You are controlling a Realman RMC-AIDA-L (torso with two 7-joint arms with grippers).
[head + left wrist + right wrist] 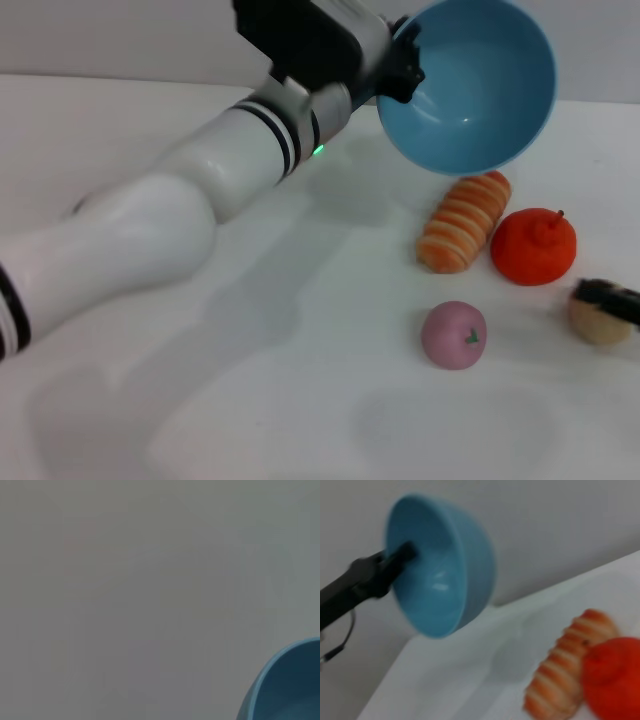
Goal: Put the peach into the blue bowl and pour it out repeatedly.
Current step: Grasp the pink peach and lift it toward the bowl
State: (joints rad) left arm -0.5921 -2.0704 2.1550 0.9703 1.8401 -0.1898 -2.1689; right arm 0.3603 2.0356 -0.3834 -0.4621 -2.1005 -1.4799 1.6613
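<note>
The blue bowl (470, 85) is held in the air by the left gripper (400, 62), which is clamped on its rim, one dark finger (400, 555) lying inside the wall. The bowl is tipped on its side, with its opening turned toward the robot, and nothing is seen in it. The peach (454, 335) lies on the white table (250, 400), nearer the robot than the bowl, just in front of a striped bread roll (463, 222) and an orange fruit (534, 246).

The bowl is judged to be light, stiff, smooth plastic; a rim pinch is likely to serve, though the slick wall could slip between the fingers when it is swung. The peach is judged to be light and round, so it is likely to roll when nudged; it would best be taken across its widest part, from above.

Of the right gripper (612, 297) only a dark tip is seen at the edge of the head view, over a beige lump (597, 322); whether it is open or closed cannot be told. That lump is partly covered and cut off. In the left wrist view only a bit of bowl rim shows.
</note>
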